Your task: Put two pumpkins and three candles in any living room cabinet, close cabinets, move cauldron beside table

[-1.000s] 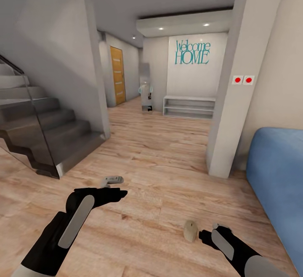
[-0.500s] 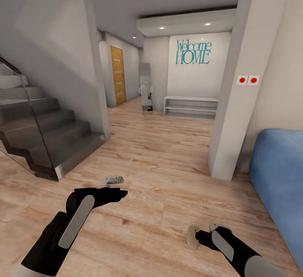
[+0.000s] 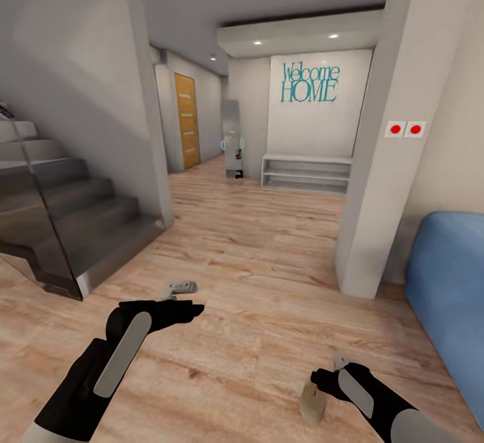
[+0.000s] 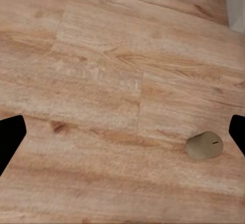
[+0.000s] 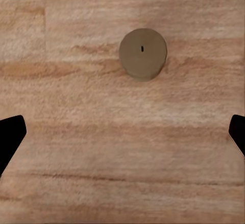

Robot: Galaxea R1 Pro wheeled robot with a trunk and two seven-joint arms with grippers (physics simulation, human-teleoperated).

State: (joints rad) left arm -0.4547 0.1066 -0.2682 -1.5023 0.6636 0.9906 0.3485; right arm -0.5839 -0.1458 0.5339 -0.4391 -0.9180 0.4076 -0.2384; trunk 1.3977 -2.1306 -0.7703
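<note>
Candle (image 3: pixel 312 399): one short tan cylinder stands upright on the wood floor (image 3: pixel 269 261), low in the head view and just beside the right tool (image 3: pixel 339 362).

Pale plank flooring runs from the robot down a hallway. Dark stairs (image 3: pixel 60 221) behind a glass panel rise at the left. A grey pillar (image 3: pixel 376 181) stands at the right, with a blue sofa (image 3: pixel 450 282) past it at the picture's edge. At the hall's far end a low white shelf (image 3: pixel 306 173) sits against the wall under teal lettering (image 3: pixel 309 83) that reads "Welcome HOME". An orange-brown door (image 3: pixel 187 120) is set in the hall's left wall. Two small white switches (image 3: pixel 405 129) with red dots are on the pillar.

Both arms reach forward over bare floor, the left arm (image 3: pixel 101 369) higher in the head view than the right arm (image 3: pixel 383 409). The left tool (image 3: pixel 185 288) is spread: in its wrist view its black fingertips sit at the two edges, with only floor between them. That view also shows the candle (image 4: pixel 204 146) off toward one fingertip, apart from it.

The right tool's fingertips are likewise wide apart and grip nothing. Its wrist view looks almost straight down on the candle (image 5: pixel 143 53), showing the round top with a dark wick mark. It lies ahead of the fingertips and clear of both.
</note>
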